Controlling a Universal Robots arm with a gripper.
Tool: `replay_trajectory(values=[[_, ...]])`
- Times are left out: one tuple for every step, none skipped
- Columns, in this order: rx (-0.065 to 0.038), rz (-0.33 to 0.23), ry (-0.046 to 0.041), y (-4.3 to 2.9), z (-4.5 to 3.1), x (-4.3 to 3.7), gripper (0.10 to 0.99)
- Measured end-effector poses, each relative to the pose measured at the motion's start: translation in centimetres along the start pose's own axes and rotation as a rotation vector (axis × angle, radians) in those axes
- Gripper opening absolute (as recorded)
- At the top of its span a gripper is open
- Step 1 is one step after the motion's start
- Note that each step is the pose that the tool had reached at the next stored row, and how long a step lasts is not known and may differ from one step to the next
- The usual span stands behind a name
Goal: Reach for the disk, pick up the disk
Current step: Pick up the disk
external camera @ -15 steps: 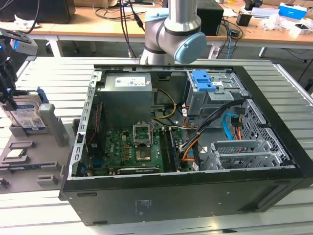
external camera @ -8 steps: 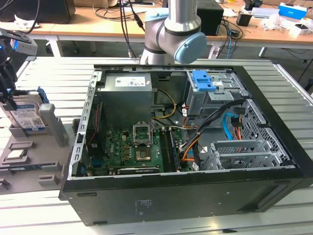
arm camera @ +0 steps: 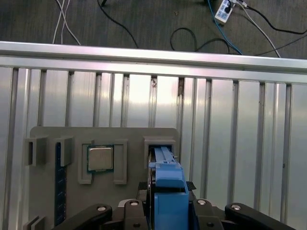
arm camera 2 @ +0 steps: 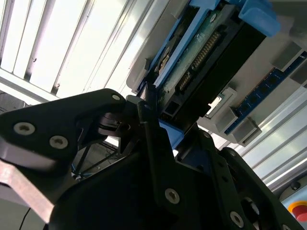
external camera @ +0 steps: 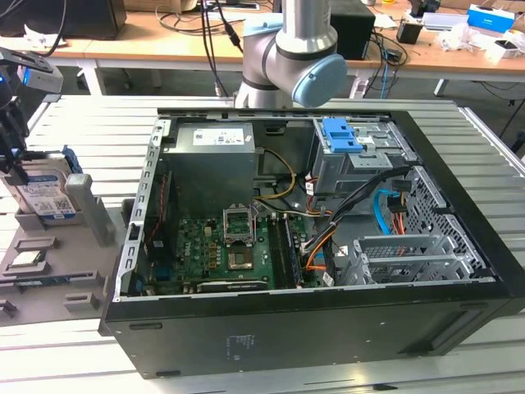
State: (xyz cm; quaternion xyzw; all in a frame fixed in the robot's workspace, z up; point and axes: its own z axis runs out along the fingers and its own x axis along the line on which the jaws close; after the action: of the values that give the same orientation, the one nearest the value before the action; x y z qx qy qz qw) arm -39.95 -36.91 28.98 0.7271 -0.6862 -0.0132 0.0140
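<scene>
Disk (external camera: pixel 45 193) on edge in grey stand (external camera: pixel 49 283), clamped by gripper (external camera: pixel 15 160).
Open computer case (external camera: pixel 328 345) on slatted table (external camera: pixel 492 164), with stand near it at the exterior view's left; in both wrist views, fingers (arm camera: pixel 199 206) drawn in narrow against both flat faces, blue rail between; lower end seated in stand's slot; small processor chip (arm camera: pixel 100 158) in neighbouring pocket.
</scene>
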Motion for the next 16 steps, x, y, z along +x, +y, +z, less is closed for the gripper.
replay_trajectory(values=[[0.000, 0.000, 0.0000, 0.00, 0.00, 0.00, 0.369], [0.000, 0.000, 0.0000, 0.00, 0.00, 0.00, 0.369], [0.000, 0.000, 0.0000, 0.00, 0.00, 0.00, 0.369], [0.000, 0.000, 0.0000, 0.00, 0.00, 0.00, 0.369], [0.000, 0.000, -0.0001, 0.00, -0.01, 0.00, 0.369], [0.000, 0.000, -0.0001, 0.00, -0.14, -0.01, 0.369], [0.000, 0.000, 0.0000, 0.01, -0.34, -0.02, 0.369], [0.000, 0.000, 0.0000, 0.01, -0.45, -0.02, 0.369], [0.000, 0.000, 0.0000, 0.02, -0.56, -0.03, 0.369], [0.000, 0.000, 0.0000, 0.02, -0.61, -0.03, 0.369], [0.000, 0.000, 0.0000, 0.02, -0.67, -0.03, 0.369], [0.000, 0.000, 0.0000, 0.02, -0.73, -0.03, 0.369], [0.000, 0.000, 0.0000, 0.03, -0.77, -0.03, 0.369], [0.000, 0.000, 0.0001, 0.03, -0.84, -0.03, 0.369], [0.000, 0.000, 0.0000, 0.03, -0.93, -0.03, 0.369], [0.000, 0.000, 0.0000, 0.04, -1.01, -0.03, 0.369]])
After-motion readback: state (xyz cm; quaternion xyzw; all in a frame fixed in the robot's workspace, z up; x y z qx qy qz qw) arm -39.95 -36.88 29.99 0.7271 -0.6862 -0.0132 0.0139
